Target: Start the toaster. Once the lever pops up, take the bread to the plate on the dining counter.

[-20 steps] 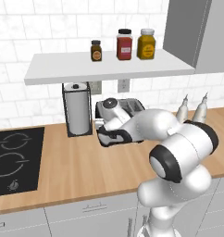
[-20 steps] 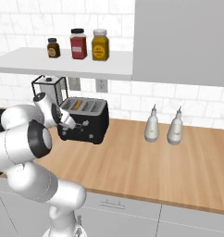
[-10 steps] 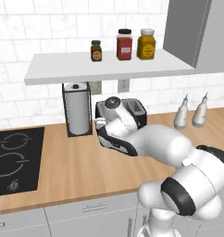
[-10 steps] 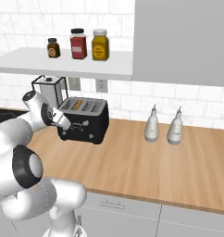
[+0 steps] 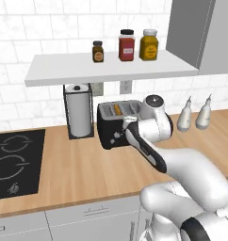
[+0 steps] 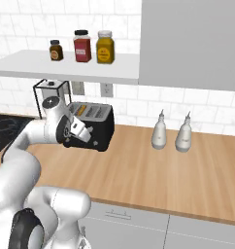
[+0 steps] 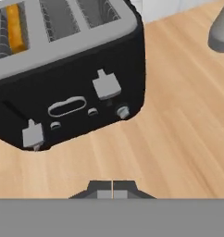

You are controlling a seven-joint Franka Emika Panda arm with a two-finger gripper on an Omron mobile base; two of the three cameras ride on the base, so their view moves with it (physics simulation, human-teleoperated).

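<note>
Sitting further back than 1 second ago, with the elbow now drawn back from over the counter (image 5: 78,169) and the gripper (image 7: 113,187) coming round to face the toaster (image 7: 67,69) front.

Nearest, leaving a wide strip of bare wood between the counter's front edge and the toaster, giving plenty of room for the hand to work low. Keeping the fingers pressed fully together with nothing between them, probably to push with a single blunt tip rather than to grasp. Hovering just in front of the black face, not quite touching as far as can be told.

Further in, facing 2 grey levers: the left lever (image 7: 33,134) sitting low at the left corner, the right lever (image 7: 107,85) sitting higher. Judging the left one to be the lever serving the loaded slot, though whether it is already pressed cannot be told. Standing upright in the second slot from the left, the bread (image 7: 14,21) is showing only its golden top edge, well down inside, so lifting it out is not yet possible.

Farthest, crowding the toaster's left side, the paper-towel holder (image 5: 79,115) is leaving little clearance there. Standing well apart to the right, 2 bottles (image 6: 159,136) are leaving an open lane. Hanging overhead, the shelf (image 5: 111,68) is limiting any upward lift.
</note>
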